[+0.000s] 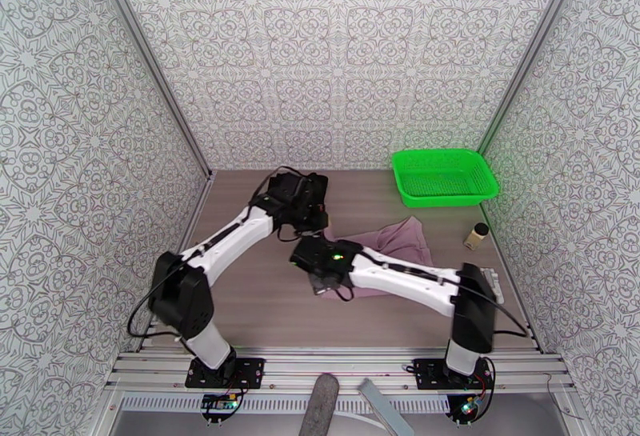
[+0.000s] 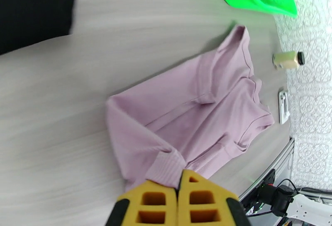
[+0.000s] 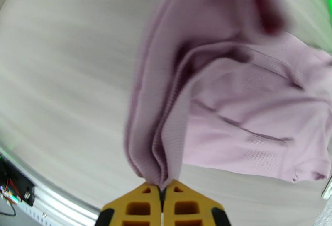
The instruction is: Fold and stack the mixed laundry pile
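Clamped tight on a ribbed cuff of the pink shirt [image 2: 199, 110] with the left gripper [image 2: 179, 180]; pinched shut on a bunched ribbed edge with the right gripper [image 3: 162, 189]. Lying rumpled mid-way across the table [image 1: 256, 302], near the green basket [image 1: 444, 176].

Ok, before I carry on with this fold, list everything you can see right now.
pink shirt: one, dusty pink, mid-table, partly lifted
black patch: one, black, corner of left wrist view; too blurred to identify
basket: one, bright green, far right corner, empty
bottle: one, beige with dark cap, nearer than basket, right side
flat white item: one, white, by right wall
table: one, grey-brown wood grain
left end effector: one, yellow fingers, shut on shirt cuff
right end effector: one, yellow fingers, shut on shirt fold
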Robot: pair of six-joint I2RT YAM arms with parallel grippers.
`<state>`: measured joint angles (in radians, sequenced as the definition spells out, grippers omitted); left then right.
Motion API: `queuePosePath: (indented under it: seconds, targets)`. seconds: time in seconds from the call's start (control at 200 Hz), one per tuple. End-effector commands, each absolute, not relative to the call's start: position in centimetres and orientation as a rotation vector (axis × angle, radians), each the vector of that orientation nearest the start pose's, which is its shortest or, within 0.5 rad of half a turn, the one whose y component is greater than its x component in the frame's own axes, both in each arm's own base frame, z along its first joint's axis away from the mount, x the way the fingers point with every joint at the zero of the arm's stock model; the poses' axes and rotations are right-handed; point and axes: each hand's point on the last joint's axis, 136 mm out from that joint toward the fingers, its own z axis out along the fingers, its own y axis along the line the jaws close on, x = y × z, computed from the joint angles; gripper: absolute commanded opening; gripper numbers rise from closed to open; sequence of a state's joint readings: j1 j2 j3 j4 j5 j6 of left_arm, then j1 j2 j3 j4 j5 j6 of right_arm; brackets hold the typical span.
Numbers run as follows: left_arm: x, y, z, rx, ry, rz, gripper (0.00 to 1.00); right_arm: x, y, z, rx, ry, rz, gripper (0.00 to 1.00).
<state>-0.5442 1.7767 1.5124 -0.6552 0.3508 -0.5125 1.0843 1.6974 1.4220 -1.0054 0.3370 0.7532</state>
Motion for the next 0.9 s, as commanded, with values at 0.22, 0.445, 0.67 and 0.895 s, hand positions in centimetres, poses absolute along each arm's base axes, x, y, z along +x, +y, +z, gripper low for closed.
queuePosePath:
  seconds: [0.22,0.445,0.67,0.895]
  targets:
    - [38.5,-35.6,11.1,0.3,2.801,-0.703,0.0,24.5,20.7,10.7,-0.065,2.678,-0.037,0.0]
    - [39.4,-37.3,7.5,0.309,2.866,-0.665,0.0,24.6,20.3,7.5,-0.062,2.735,-0.067,0.0]
    - [40.2,-37.8,6.3,0.315,2.881,-0.64,0.0,24.1,19.1,5.2,-0.025,2.774,-0.168,0.0]
    - [41.1,-39.3,7.9,0.35,2.821,-0.691,0.5,23.6,16.9,4.8,0.068,2.758,-0.282,0.09]
